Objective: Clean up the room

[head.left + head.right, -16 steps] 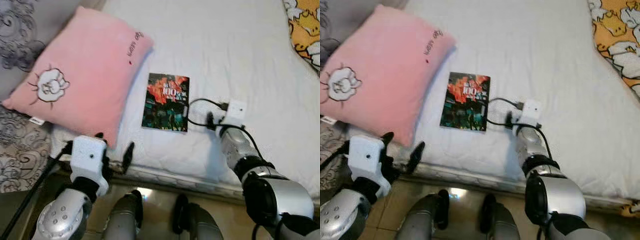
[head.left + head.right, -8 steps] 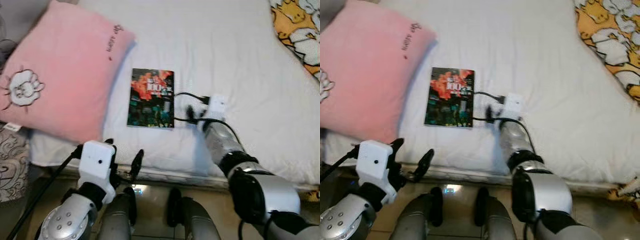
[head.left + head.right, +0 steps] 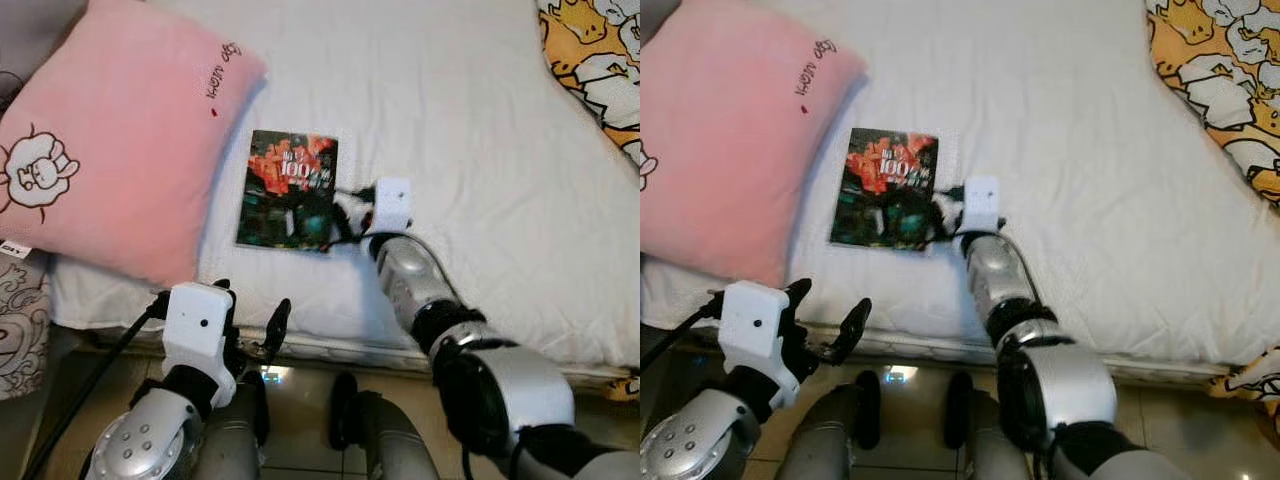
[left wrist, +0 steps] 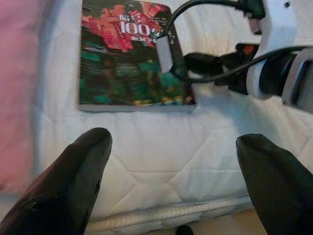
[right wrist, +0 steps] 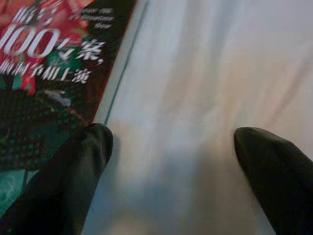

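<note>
Book (image 3: 289, 189) flat on the white bed (image 3: 480, 130), near its front edge, just beside a pink pillow (image 3: 110, 140). Right gripper (image 5: 168, 161) spread wide at the book's right edge, one finger (image 5: 73, 171) over the cover. Left gripper (image 3: 250, 335) released, held above the bed's front edge.

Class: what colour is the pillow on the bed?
Pink, with a small white cartoon figure; the pillow shows best in the left eye view.

book (image 3: 287, 190) lies on the bed (image 3: 480, 120), pillow (image 3: 110, 140) to its left, blanket (image 3: 600, 60) far right.
</note>
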### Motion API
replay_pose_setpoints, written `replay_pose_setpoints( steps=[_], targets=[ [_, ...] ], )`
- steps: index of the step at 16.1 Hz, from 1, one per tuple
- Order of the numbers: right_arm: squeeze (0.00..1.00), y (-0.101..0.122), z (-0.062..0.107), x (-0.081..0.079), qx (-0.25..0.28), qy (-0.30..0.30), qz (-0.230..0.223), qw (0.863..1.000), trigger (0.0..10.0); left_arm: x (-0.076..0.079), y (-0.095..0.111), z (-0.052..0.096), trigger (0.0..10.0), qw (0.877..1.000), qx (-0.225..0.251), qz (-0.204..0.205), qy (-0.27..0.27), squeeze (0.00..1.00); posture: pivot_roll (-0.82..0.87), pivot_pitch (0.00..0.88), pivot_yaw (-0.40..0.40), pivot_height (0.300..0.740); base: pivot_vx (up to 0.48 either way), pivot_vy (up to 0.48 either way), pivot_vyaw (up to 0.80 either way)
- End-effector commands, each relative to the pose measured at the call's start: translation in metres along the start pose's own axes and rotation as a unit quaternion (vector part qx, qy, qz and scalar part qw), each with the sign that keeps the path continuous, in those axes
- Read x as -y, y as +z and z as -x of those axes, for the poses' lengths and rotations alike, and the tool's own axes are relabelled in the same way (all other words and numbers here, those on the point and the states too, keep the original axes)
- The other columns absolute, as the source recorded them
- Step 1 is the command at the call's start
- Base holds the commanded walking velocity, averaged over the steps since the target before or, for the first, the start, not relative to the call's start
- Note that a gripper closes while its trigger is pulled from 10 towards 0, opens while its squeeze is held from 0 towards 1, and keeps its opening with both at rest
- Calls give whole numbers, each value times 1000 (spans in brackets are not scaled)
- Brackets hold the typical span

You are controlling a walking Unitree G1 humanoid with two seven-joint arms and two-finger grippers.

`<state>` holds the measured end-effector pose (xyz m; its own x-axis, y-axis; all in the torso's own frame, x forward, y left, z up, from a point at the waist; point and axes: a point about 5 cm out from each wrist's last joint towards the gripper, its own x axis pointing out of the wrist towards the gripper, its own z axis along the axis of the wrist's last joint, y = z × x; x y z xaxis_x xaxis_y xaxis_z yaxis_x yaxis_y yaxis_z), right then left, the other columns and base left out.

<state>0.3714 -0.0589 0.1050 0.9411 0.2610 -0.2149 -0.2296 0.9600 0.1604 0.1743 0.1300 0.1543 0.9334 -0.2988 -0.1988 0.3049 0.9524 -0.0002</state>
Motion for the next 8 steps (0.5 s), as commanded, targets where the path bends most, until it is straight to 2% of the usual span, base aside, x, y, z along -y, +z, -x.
replay_pose_setpoints(
  steps=[1,3,5,7,8],
  targets=[
    [0,-13,3,-7,-25,24,6,999,10000,3,-6,1,10000,1000,-12,8,-5,0,486,349,-145,740,0,0,0],
    [0,-21,4,-25,-41,60,-1,997,10000,2,-8,1,10000,1000,-15,9,-2,0,490,336,-144,740,0,0,0],
    [0,-29,6,-43,-56,94,11,994,10000,2,-9,1,10000,1000,-15,9,-1,0,494,330,-145,740,0,0,0],
    [0,-26,5,-40,-53,89,42,994,10000,0,-9,-2,10000,1000,-12,9,2,0,499,326,-151,740,0,0,0],
    [0,-21,3,-33,-47,80,65,994,10000,1,-9,-3,10000,1000,-10,10,3,0,496,322,-155,740,0,0,0]
  ],
)
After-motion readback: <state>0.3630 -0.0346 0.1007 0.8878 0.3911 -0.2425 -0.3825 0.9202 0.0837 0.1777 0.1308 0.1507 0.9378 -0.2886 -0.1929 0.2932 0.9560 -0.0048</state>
